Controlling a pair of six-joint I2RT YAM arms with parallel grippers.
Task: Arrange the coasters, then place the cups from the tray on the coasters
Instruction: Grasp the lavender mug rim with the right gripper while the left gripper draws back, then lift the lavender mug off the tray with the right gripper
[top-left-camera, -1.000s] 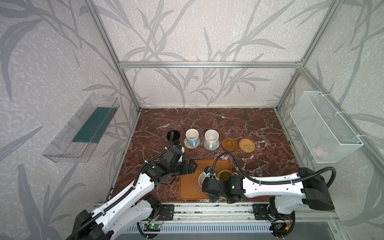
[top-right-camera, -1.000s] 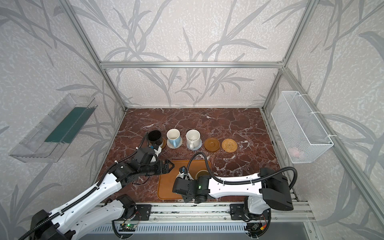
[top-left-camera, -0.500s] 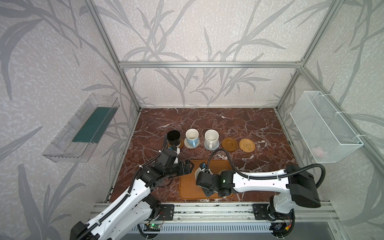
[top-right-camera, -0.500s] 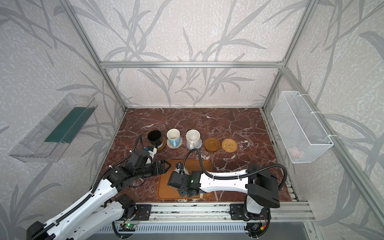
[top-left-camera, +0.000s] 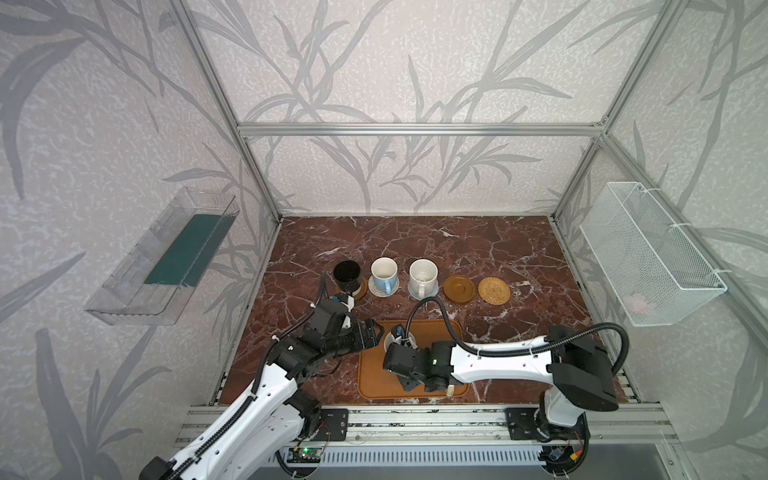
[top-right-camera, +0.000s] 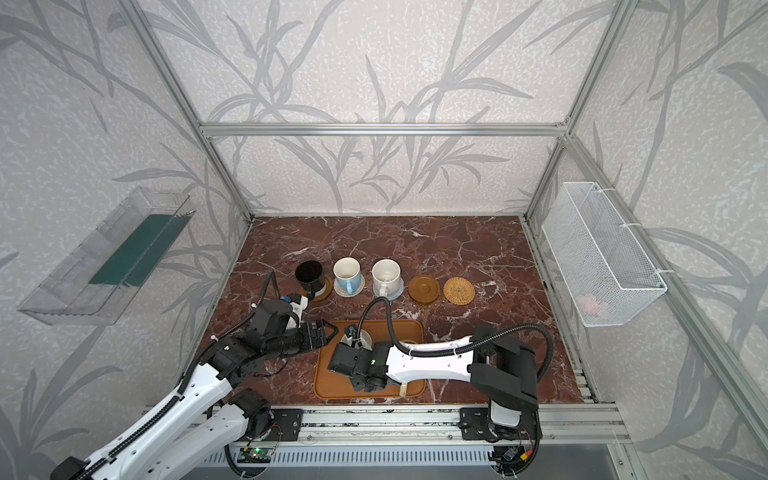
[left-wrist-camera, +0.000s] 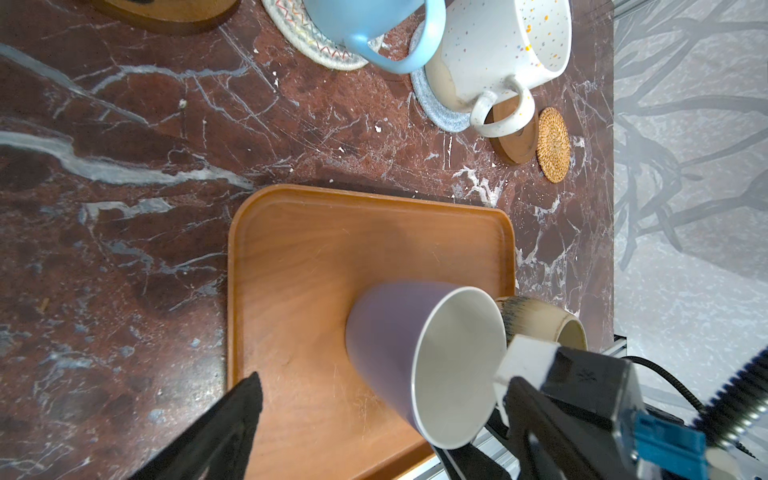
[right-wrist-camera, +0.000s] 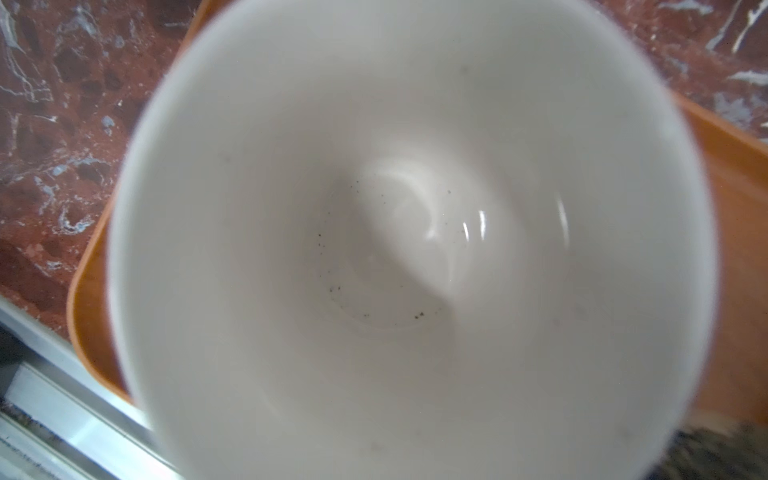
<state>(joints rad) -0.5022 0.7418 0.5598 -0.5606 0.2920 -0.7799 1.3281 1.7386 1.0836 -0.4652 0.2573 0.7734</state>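
The speckled white cup (left-wrist-camera: 498, 37) stands on the blue-grey coaster (left-wrist-camera: 436, 114).

A lavender cup (left-wrist-camera: 386, 345) sits on the tray (left-wrist-camera: 299, 257), with a beige cup (left-wrist-camera: 536, 318) just beside it.

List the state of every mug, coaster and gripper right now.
black mug: upright on a brown wooden coaster.
light blue mug: upright on the cream woven coaster.
speckled white mug: upright on the blue-grey coaster.
second wooden coaster: bare.
rattan coaster: bare.
lavender mug: upright on the tray.
beige mug: upright on the tray.
left gripper: open, holding nothing.
right gripper: at the lavender mug; grip unclear.
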